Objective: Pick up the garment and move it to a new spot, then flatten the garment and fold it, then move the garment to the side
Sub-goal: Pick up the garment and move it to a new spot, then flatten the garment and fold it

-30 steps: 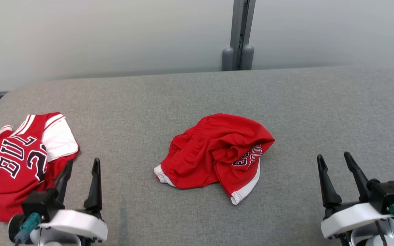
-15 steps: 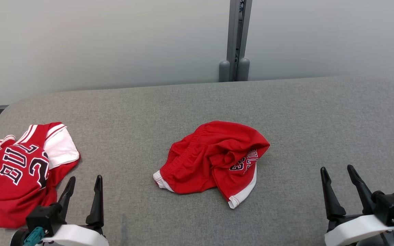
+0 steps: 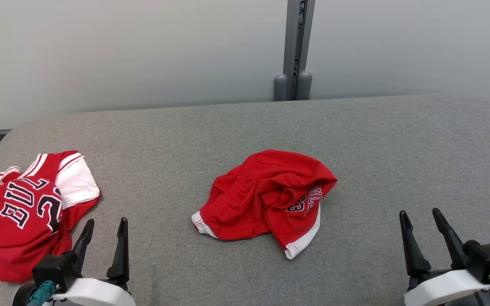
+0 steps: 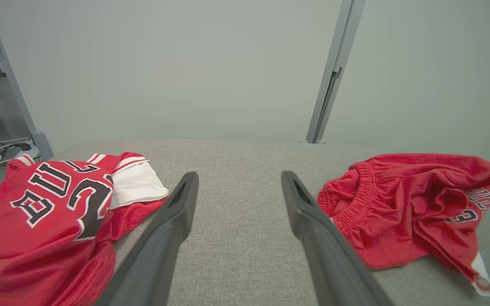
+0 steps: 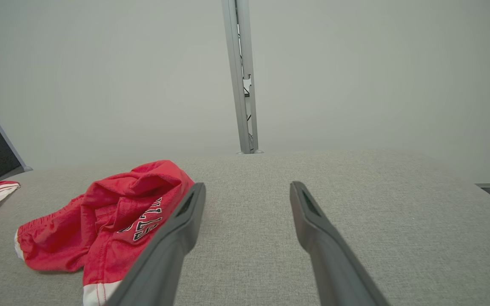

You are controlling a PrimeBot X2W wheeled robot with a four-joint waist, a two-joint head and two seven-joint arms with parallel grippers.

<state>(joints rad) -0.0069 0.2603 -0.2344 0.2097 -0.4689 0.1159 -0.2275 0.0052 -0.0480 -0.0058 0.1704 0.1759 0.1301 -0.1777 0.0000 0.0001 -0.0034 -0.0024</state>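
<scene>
Crumpled red shorts (image 3: pixel 266 197) with white trim and dark lettering lie in a heap at the middle of the grey table (image 3: pixel 245 127). They appear at the right of the left wrist view as red shorts (image 4: pixel 402 208) and at the left of the right wrist view as red shorts (image 5: pixel 109 216). My left gripper (image 3: pixel 105 225) stands open at the lower left, empty, well left of the shorts. My right gripper (image 3: pixel 420 216) is open at the lower right, empty, well right of them. Bare cloth shows between the left gripper (image 4: pixel 238 180) fingers and the right gripper (image 5: pixel 247 189) fingers.
A red and white jersey (image 3: pixel 24 208) with dark lettering lies bunched at the table's left edge, just beside my left gripper, and shows as the jersey (image 4: pixel 45 212) in the left wrist view. A grey post (image 3: pixel 294 46) stands behind the far edge against a pale wall.
Between one second ago and half a second ago the head camera shifted, so everything slid down the picture. Both grippers sit lower in view. The shorts and jersey lie unchanged.
</scene>
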